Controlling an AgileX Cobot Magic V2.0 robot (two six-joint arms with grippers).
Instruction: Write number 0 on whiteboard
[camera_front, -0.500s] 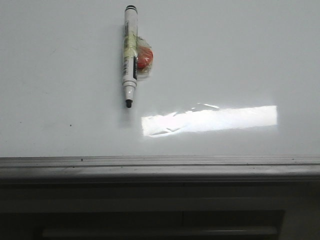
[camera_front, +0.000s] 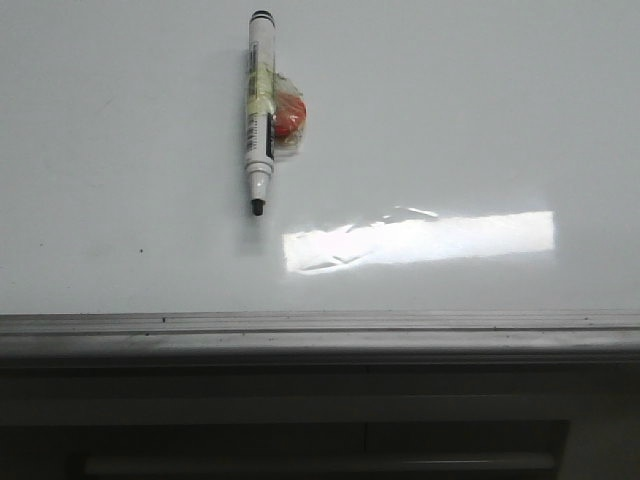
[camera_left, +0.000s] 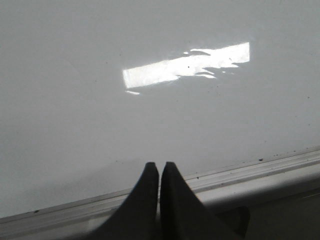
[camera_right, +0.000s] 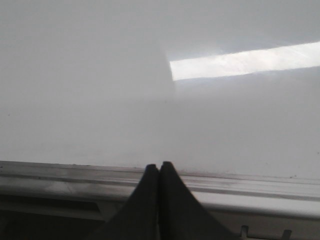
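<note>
The whiteboard (camera_front: 120, 150) lies flat with no drawn 0 on it. An uncapped marker (camera_front: 260, 110) rests on it beside a red magnet (camera_front: 290, 115), just above the glare patch (camera_front: 420, 240). Both the left end effector (camera_left: 159, 167) and the right end effector (camera_right: 159, 166) are closed and empty, over the whiteboard's frame edge (camera_front: 320, 325).

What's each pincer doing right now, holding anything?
Left pincer: closed, empty, over the near edge of the whiteboard.
Right pincer: closed, empty, also at the board's edge.
The marker lies on the board, untouched.
</note>
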